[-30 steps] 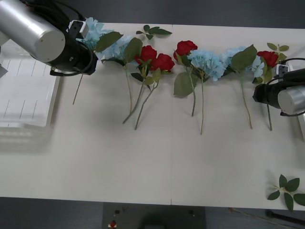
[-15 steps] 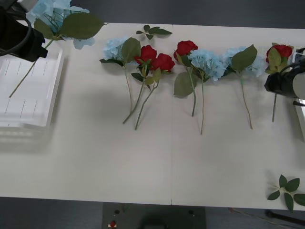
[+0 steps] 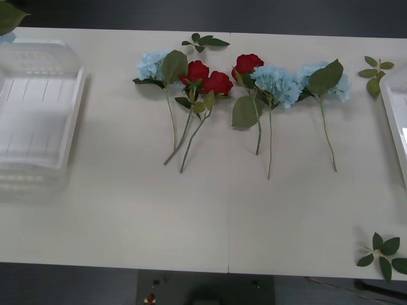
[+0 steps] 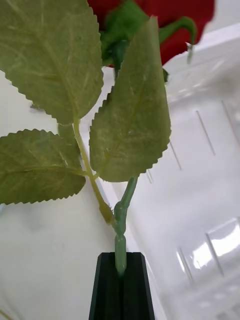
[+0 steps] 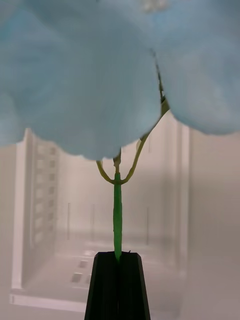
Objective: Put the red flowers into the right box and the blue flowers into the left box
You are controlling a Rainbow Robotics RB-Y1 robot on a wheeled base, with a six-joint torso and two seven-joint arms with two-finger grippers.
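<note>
The right tool (image 4: 120,280) is clamped on the thin green stem of a red flower (image 4: 150,20), held above the right box (image 4: 200,200). The left tool (image 5: 118,280) is clamped on the stem of a blue flower (image 5: 90,75) over the left box (image 5: 100,220). On the bench (image 3: 203,216) remain three red flowers (image 3: 206,77) and three blue flowers (image 3: 276,82). They look light and soft; I think the stiff stem is the best place to grip.

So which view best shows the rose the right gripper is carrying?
The right wrist view: the right gripper is shut on the rose's stem, with its leaves and red bloom above the right box. The front view shows three other roses lying on the table. The left wrist view shows a blue flower.
</note>
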